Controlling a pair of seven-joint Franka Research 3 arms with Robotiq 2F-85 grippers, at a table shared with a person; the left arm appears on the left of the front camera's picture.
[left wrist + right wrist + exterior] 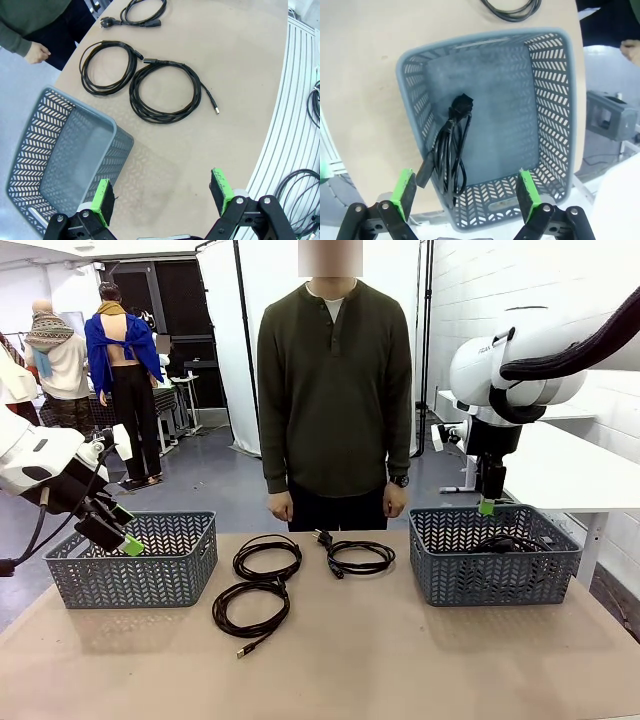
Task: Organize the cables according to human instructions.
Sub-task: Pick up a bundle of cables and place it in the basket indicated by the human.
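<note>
Three coiled black cables lie on the table: one [267,558] at centre left, one [250,607] nearer me, and one [360,557] at centre right. A fourth cable [510,543] lies loosely bunched in the right grey basket [495,580]; the right wrist view shows that cable [447,155] against the basket's wall [485,40]. My right gripper [487,505] [465,192] hangs open above that basket, holding nothing. My left gripper [125,530] [161,195] is open and empty beside the left basket [135,570] [65,160]. The human [335,390] stands at the far edge, arms down.
In the left wrist view the two nearer coils [107,67] [165,90] lie just beyond the left basket, the third coil [142,12] farther off, and the person's hand [37,51] hangs by the table edge. Bare tabletop [400,660] spreads in front.
</note>
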